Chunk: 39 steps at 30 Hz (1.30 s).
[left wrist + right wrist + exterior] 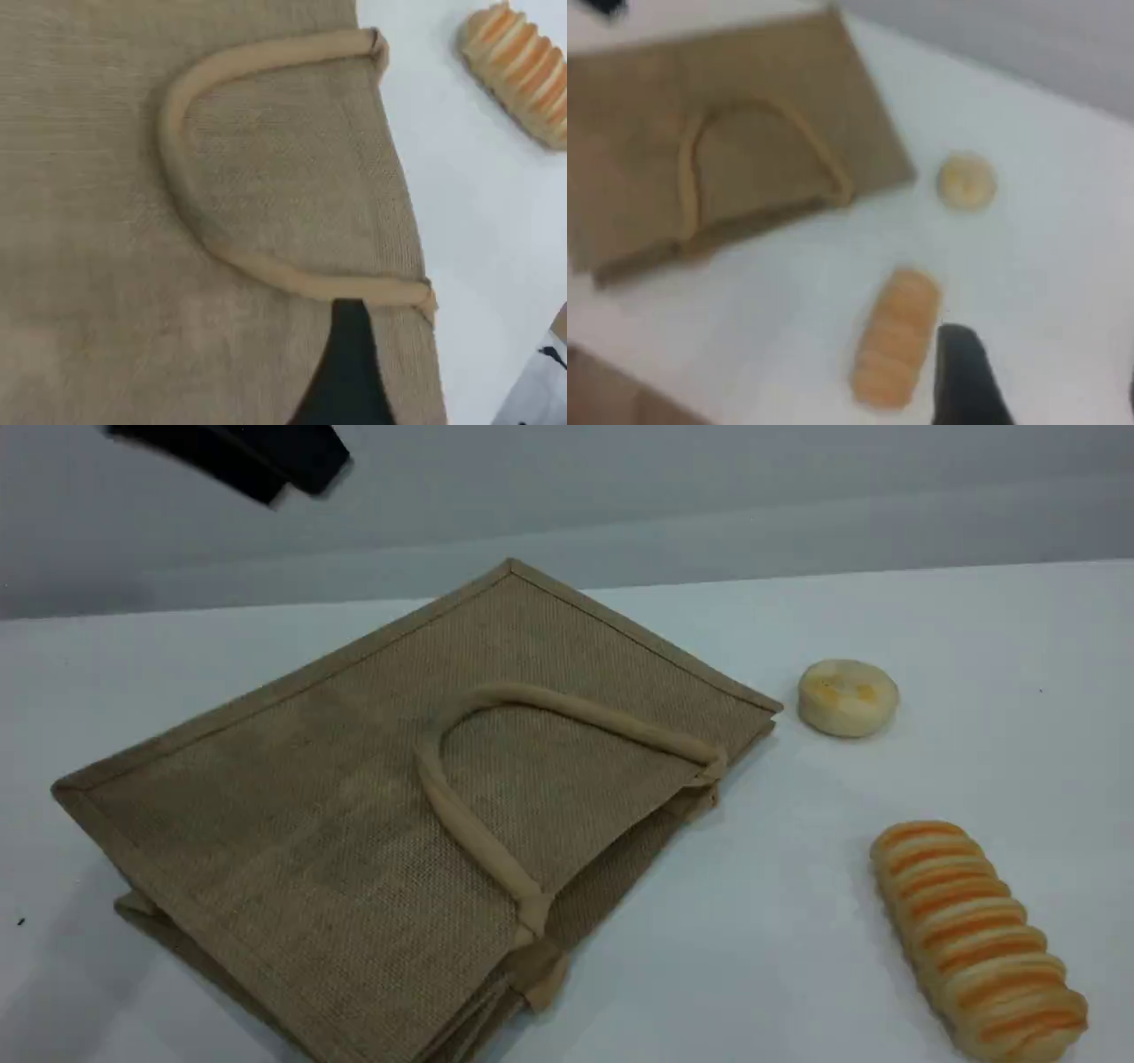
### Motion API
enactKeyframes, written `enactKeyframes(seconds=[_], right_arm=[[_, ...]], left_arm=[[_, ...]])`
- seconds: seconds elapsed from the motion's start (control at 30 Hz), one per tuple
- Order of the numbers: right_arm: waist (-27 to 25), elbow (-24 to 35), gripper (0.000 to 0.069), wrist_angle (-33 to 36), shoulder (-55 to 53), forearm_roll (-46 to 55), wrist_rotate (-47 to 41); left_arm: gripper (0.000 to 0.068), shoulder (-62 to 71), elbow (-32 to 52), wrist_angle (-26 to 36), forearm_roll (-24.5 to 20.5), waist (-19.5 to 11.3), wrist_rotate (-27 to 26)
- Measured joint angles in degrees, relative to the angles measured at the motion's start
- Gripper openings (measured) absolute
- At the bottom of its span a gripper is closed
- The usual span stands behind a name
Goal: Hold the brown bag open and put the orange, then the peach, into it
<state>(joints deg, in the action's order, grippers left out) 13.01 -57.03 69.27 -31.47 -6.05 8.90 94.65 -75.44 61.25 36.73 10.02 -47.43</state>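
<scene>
White table (797, 957) before a grey wall. Bag (354, 797) lies flat at its centre-left, mouth edge to the right, one handle (463, 815) folded onto the upper face; its inside is hidden. Right of the bag: round pastry (848, 697) and, nearer, striped roll (979, 939). Left gripper (266, 460) hangs above the bag's far-left side; right gripper (967, 381) is raised right of the bag. The right one stands open; whether the left one's fingers stand apart or together cannot be told.
</scene>
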Motion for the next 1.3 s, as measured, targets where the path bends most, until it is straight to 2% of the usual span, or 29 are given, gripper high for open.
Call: enactKeyframes(seconds=[0.17,0.27,0.43,0.6,0.7,0.83,1.03,1.17,1.3], right_arm=[[0.0,12.3,0.0340,0.0,7.2,3.1,-0.3],[0.0,17.5,0.0340,-2.6,11.2,2.0,-1.8],[0.0,22.3,0.0340,-4.7,17.3,0.3,-3.3],[0.0,27.0,0.0340,-5.4,22.8,-0.3,-5.1],[0.0,28.0,0.0340,-8.9,25.1,-0.2,-5.5],[0.0,28.0,0.0340,-8.3,25.3,0.2,-5.8],[0.0,28.0,0.0340,-8.3,25.3,0.2,-5.8],[0.0,28.0,0.0340,-8.2,25.3,0.2,-5.8],[0.0,28.0,0.0340,-8.2,25.3,0.4,-6.1]], left_arm=[[0.0534,-7.9,-0.1,5.0,-4.5,0.0,6.9],[0.0534,-12.3,-0.1,8.1,-6.8,0.0,11.0],[0.0534,-18.5,-0.1,9.0,-9.6,0.0,15.1],[0.0534,-23.7,1.2,8.8,-9.9,0.0,16.4],[0.0535,-27.6,4.4,8.8,-9.9,0.0,16.4],[0.0535,-34.1,11.2,8.8,-9.7,0.0,16.8],[0.0535,-47.6,24.3,1.5,-10.1,-0.1,20.0],[0.0535,-58.2,32.6,-2.1,-14.8,-0.1,25.3],[0.0535,-68.8,38.1,-1.9,-21.7,-0.1,33.5]])
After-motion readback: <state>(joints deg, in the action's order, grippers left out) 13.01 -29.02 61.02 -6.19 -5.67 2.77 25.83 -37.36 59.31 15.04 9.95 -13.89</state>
